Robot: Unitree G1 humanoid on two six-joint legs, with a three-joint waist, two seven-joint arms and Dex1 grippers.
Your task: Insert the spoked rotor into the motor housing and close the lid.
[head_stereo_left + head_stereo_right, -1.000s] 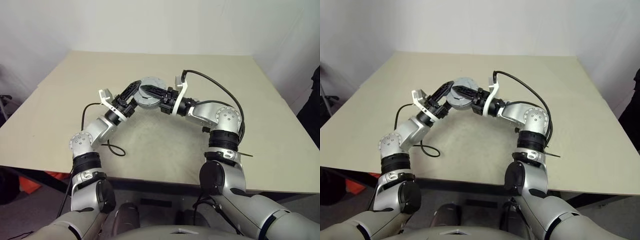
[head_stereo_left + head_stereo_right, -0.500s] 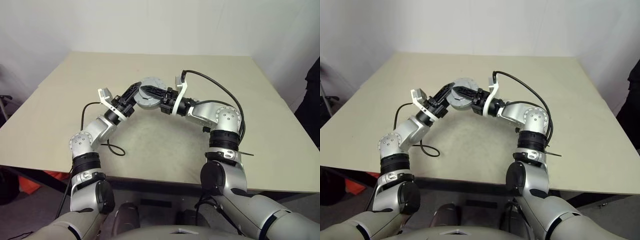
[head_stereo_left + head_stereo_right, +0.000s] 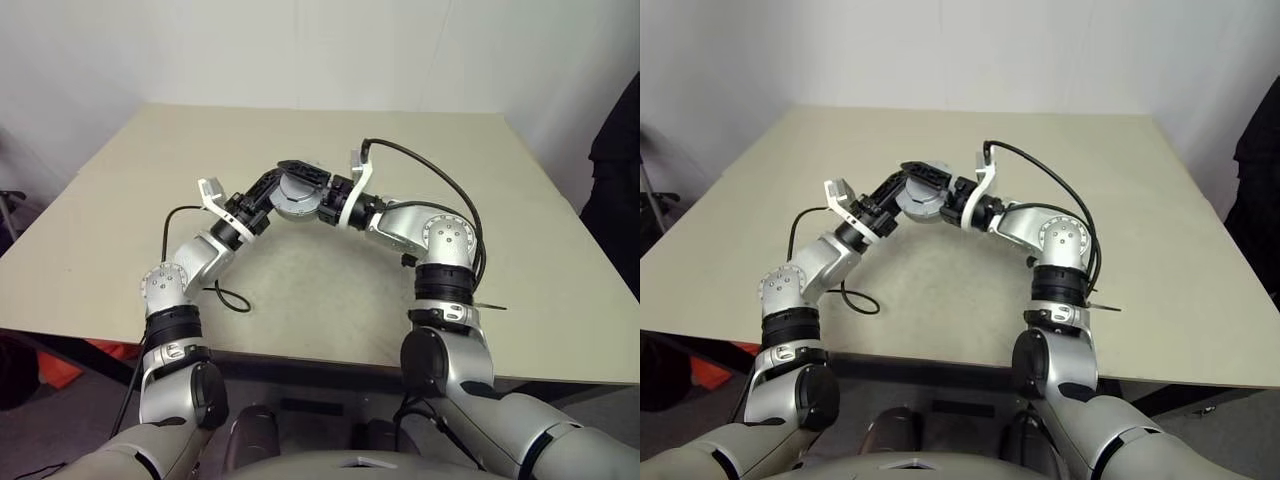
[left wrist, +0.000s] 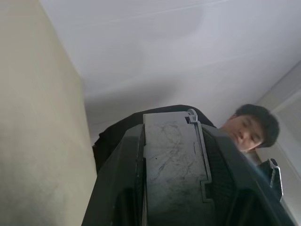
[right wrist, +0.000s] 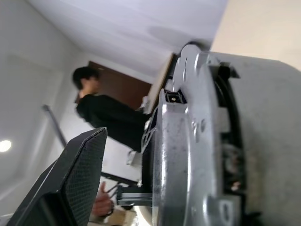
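Care is needed: left claw [image 3: 272, 186] pinches the motor housing [image 3: 297, 197] above the tabletop [image 3: 520, 280] middle, so right claw [image 3: 312, 182], now spread wide, should back off slowly.

No readable text, label, brand, number or sign on anything in view.
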